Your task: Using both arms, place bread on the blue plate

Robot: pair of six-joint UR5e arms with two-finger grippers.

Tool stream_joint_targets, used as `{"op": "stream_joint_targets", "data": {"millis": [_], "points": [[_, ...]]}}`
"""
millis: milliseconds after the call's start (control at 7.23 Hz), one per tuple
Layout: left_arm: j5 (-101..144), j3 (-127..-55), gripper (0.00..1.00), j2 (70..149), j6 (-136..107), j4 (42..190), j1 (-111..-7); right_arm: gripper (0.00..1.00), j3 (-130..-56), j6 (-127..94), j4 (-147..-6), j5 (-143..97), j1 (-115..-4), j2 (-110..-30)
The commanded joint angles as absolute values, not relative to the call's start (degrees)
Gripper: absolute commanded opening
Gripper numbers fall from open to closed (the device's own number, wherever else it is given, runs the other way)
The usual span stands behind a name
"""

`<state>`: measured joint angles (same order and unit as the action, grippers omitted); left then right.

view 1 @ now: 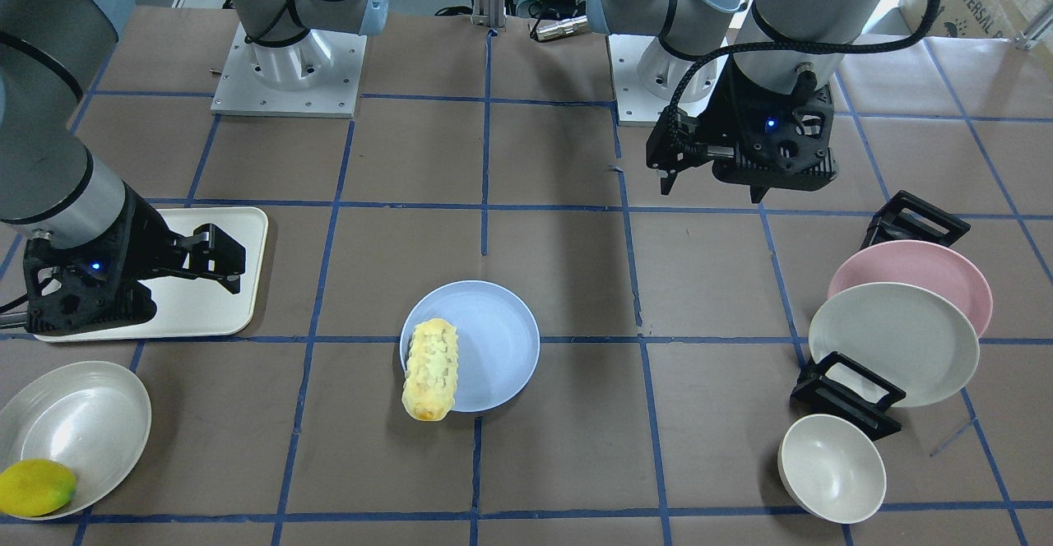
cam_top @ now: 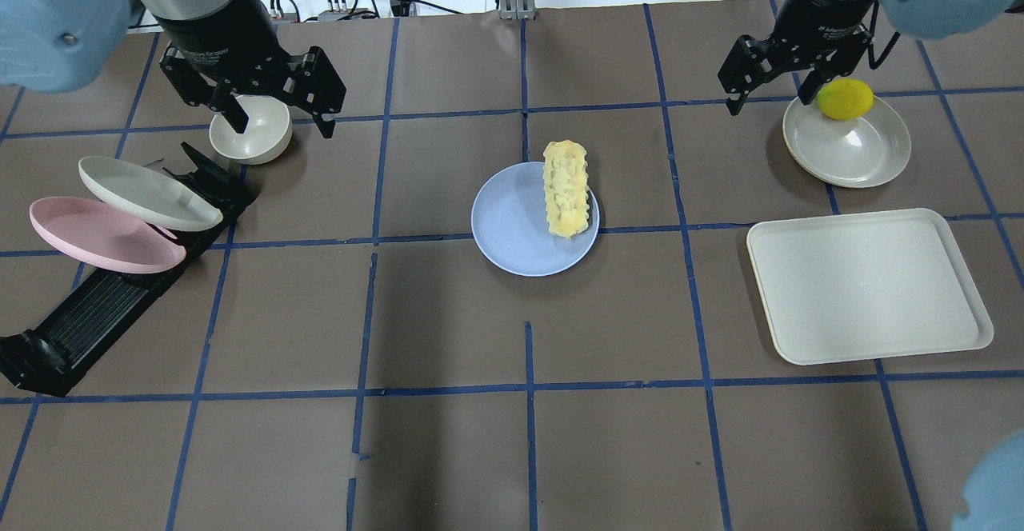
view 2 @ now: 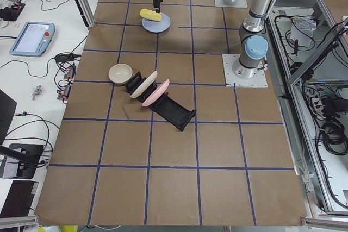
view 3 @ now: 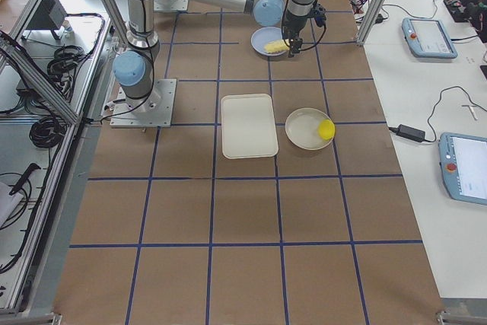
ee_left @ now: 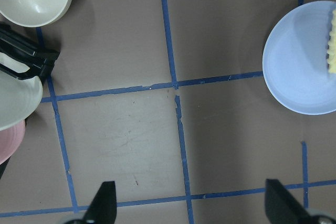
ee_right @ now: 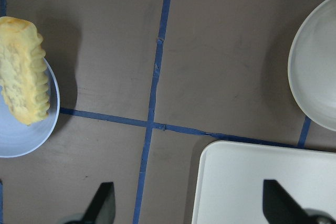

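The bread (cam_top: 566,187), one knobbly loaf, lies along the robot's-right side of the single blue plate (cam_top: 520,231), its far end overhanging the rim. One black rack (cam_top: 88,323) holds two tilted plates, a pink plate (cam_top: 104,235) and an off-white plate (cam_top: 148,193). One small bowl (cam_top: 266,137) sits just beside the rack's end. One shallow off-white dish (cam_top: 848,155) holds one lemon (cam_top: 844,99) at its rim. One cream tray (cam_top: 868,287) lies beside the dish. The left gripper (cam_top: 282,125) and right gripper (cam_top: 768,103) both hang with fingers spread, gripping nothing, well apart from the bread.
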<state>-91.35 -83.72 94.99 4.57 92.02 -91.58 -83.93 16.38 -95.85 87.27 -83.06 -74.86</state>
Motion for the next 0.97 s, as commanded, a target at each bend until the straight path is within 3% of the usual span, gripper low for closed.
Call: {"op": "stream_joint_targets", "data": {"millis": [0,830], "points": [[-91.41,-83.67,1.00,94.92,4.66,92.02,-91.58,1.00,-84.28,16.26,-95.89,87.36,-83.14,-74.88],[-91.14,-83.41,1.00,95.35,4.57,92.55,-91.15,1.00,-85.87,16.26,-96.77,87.01,-83.41,-76.02]]}}
